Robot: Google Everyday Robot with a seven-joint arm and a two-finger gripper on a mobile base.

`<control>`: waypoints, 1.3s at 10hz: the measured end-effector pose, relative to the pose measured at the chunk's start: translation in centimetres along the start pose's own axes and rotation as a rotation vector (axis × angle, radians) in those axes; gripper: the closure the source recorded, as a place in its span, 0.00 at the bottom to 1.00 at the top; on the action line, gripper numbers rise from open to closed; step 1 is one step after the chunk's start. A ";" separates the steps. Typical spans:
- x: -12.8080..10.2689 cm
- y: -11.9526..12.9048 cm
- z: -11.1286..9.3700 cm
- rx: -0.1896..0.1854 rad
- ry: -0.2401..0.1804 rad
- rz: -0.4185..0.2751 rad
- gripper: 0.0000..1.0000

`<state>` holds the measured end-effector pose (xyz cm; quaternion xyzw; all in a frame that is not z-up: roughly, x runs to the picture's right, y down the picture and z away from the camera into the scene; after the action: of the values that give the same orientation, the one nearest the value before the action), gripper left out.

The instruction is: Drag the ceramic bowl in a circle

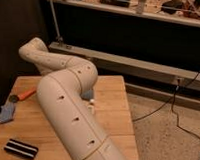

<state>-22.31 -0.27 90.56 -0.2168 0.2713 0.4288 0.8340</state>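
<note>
Ceramic bowl (pixel 27 94) is out of sight behind my arm (pixel 67 108). My pincer is closed, hidden behind that arm over the far left corner, so their contact is unclear. A blue sponge (pixel 7 112) lies nearer the left edge, and a black striped block (pixel 20 148) sits at the near edge.

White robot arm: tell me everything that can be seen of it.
The white robot arm, smooth-shelled and thick, rises from the bottom edge over the wooden table. It bends at an elbow near the table's far side, then runs left to a second bend. Small dark holes dot its shell. Its gripper is out of sight beyond that last bend.
</note>
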 end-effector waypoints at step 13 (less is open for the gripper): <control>22.1 -3.6 5.0 0.197 0.304 -0.190 1.00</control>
<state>-7.27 13.96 80.72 -0.2209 0.4131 0.2821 0.8373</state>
